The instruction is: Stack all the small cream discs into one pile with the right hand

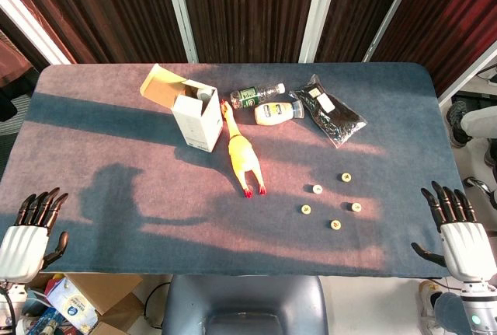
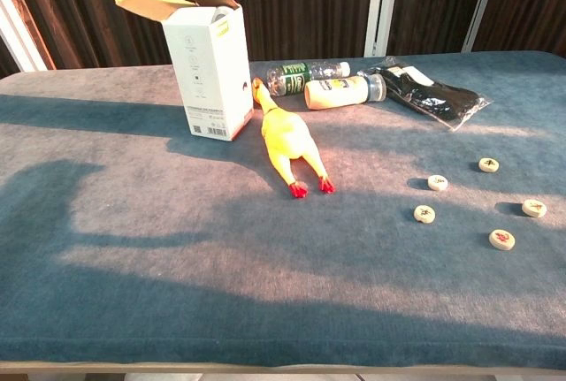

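Head view: five cream discs [image 1: 334, 197] lie scattered, none touching, right of the rubber chicken [image 1: 242, 155]. Right hand [image 1: 459, 232] empty, fingers spread, at the table's near right edge (left hand [image 1: 29, 234] likewise, near left edge). Chest view: discs [image 2: 478, 201] unstacked, no hands visible.

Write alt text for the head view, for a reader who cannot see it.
Five cream discs lie apart on a grey table, none stacked. Both hands, left and right, rest open at the near corners; a rubber chicken, box and bottles lie behind.

Five cream discs [image 2: 437, 182] lie apart, apparently unstacked, near a rubber chicken [image 2: 287, 142].
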Motion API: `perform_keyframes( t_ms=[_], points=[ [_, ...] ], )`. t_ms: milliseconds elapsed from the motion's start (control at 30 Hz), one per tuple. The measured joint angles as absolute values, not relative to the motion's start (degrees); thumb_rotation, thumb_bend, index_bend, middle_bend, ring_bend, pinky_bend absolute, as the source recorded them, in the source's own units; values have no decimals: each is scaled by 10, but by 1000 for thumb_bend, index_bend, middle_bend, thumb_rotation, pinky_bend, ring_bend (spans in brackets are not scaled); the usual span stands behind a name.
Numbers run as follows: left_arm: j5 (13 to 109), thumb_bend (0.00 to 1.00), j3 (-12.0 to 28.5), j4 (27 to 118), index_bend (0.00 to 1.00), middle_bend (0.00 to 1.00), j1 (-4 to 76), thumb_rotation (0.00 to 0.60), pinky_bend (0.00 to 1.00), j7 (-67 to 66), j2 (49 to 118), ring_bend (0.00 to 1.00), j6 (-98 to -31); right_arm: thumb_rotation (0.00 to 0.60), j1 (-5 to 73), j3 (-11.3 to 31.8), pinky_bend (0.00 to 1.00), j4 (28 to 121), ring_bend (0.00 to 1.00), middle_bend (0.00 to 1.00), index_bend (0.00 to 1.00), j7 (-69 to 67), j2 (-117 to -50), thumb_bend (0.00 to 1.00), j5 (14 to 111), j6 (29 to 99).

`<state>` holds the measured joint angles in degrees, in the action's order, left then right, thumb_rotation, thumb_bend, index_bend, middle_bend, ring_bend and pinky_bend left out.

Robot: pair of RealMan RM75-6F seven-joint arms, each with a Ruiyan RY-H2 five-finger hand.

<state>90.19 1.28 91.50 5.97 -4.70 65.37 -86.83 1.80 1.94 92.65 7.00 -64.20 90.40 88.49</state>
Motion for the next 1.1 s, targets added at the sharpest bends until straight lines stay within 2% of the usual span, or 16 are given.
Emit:
perform_keyframes(
  t_ms=[267, 400, 633, 733, 833, 1100],
  points=[
    [905, 527, 9, 914, 0, 0, 63, 600, 48, -42, 653, 0, -859, 600, 28, 17, 0, 919, 0, 0, 0, 71, -651, 162, 917, 874],
    [907, 527, 7, 911, 0, 0, 66, 600, 47, -35, 652, 0, -853, 600, 50, 13, 0, 906, 0, 0, 20, 70, -664, 162, 938, 847],
    [912, 527, 3, 907, 0, 0, 74, 600, 48, -24, 650, 0, -840, 600, 116, 13, 0, 883, 0, 0, 236, 102, -696, 171, 967, 766],
    [916, 527, 1, 906, 0, 0, 74, 600, 48, -16, 648, 0, -842, 600, 147, 14, 0, 864, 0, 0, 358, 119, -725, 221, 976, 725],
    [918, 526, 0, 905, 0, 0, 73, 600, 47, -6, 645, 0, -847, 600, 172, 14, 0, 841, 0, 0, 434, 131, -753, 274, 978, 689],
    [926, 528, -4, 903, 0, 0, 71, 600, 48, 4, 641, 0, -854, 600, 208, 12, 0, 779, 0, 0, 498, 150, -808, 395, 961, 644]
  ],
)
